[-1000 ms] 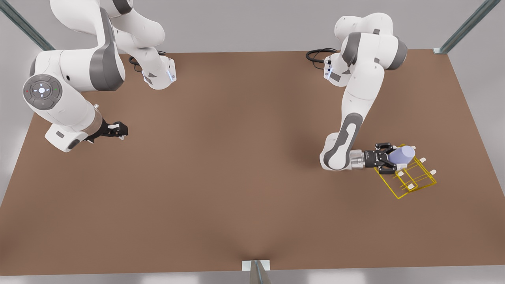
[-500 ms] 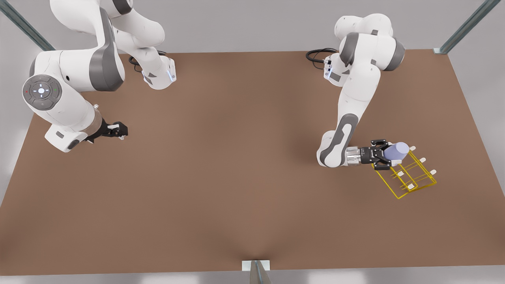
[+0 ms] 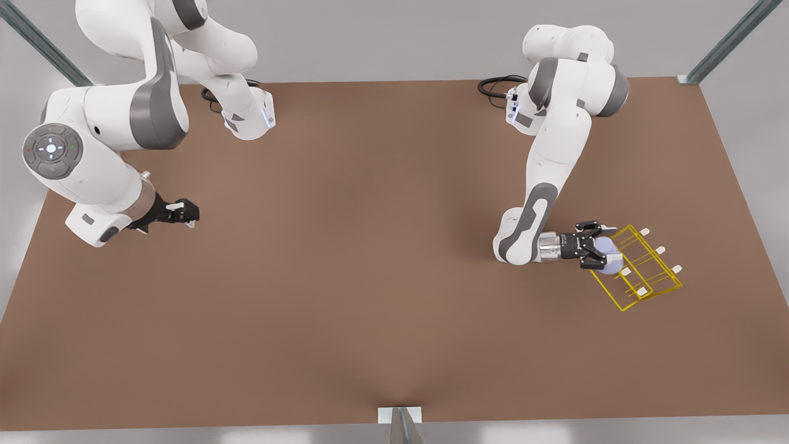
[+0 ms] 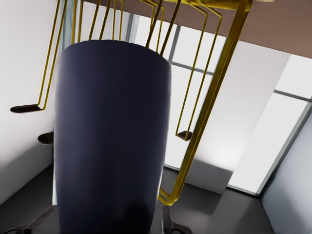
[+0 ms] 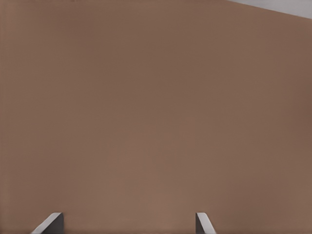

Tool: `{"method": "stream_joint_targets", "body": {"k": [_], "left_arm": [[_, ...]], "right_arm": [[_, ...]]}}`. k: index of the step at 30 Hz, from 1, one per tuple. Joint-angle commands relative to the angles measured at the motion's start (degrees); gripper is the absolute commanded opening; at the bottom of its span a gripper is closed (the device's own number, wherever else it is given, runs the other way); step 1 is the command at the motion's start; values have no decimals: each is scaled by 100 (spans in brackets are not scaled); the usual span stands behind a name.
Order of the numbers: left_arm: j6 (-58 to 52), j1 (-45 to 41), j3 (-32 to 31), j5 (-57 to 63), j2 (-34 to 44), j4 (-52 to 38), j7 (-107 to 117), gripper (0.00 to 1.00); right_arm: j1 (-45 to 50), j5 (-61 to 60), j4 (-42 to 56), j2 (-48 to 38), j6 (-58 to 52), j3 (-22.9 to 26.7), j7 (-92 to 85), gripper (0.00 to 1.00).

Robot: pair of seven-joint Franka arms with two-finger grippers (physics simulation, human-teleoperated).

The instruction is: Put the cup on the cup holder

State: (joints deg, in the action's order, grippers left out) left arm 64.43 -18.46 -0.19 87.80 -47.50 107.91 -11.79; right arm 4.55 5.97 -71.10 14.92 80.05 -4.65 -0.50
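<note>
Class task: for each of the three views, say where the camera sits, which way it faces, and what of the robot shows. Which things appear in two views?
Front view: high above the table, looking down; both arms.
Left wrist view: on the left tool, facing the cup and cup holder.
Right wrist view: on the right tool, facing bare table; two fingertips, apart.
Shared: cup, cup holder.

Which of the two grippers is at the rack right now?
The left gripper, on the front view's right: it is shut on the cup at the cup holder's edge. The right gripper waits open, apart over bare table.
</note>
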Motion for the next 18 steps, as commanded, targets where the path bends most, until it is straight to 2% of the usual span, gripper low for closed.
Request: {"method": "stream_joint_targets", "body": {"k": [1, 3, 5, 6, 7, 8, 9, 10, 11, 12, 13, 14, 15, 16, 18], "left_arm": [[-27, 0, 1, -9, 13, -15, 194, 100], [-45, -88, 1, -79, 74, -191, -42, 100], [-97, -316, 1, -79, 302, -744, -948, 100], [-80, -378, 1, -53, 513, -894, -1247, 100], [-27, -343, -306, -123, 1119, -930, -1344, 100], [682, -351, -412, -1217, 1978, -1104, -1414, 100], [984, -378, -412, -3341, 2491, -2348, -1729, 100], [957, -195, -298, -5504, 2404, -3783, -1696, 100], [1167, 288, -289, -6954, 2395, -3987, -1268, 100], [1827, 808, -297, -8796, 2236, -3988, 1053, 100], [1775, 1291, -289, -9721, 2289, -4058, 1249, 100], [1617, 1354, -280, -9283, 2491, -4243, 1214, 100], [1494, 1336, -306, -8754, 3027, -4208, 1179, 100], [1493, 1389, -306, -8728, 3571, -3831, 1152, 100], [1493, 1450, -315, -8728, 3809, -3707, 951, 100]], "right_arm": [[11, -17, -9, -7, -25, -1, -20, 100], [3, -26, -27, -7, -121, -1, -29, 100], [29, -8, -27, -7, -227, -9, -38, 100], [11, 44, -18, -7, -227, -1, -29, 100], [-6, 27, -18, -7, -227, -1, -46, 100], [20, 18, -18, -7, -227, -1, -29, 100], [3, 36, -18, -7, -227, -1, -38, 100], [38, 44, -27, -7, -227, -1, -29, 100], [20, 44, -18, -7, -227, -1, -37, 100], [20, 53, -18, -7, -227, -1, -38, 100], [3, 44, -27, -7, -227, -9, -38, 100], [38, 44, -27, -7, -227, -9, -29, 100], [3, 53, -27, -7, -227, -1, -29, 100], [20, 44, -27, -7, -227, -1, -38, 100], [38, 44, -27, -7, -227, -9, -29, 100]]}}
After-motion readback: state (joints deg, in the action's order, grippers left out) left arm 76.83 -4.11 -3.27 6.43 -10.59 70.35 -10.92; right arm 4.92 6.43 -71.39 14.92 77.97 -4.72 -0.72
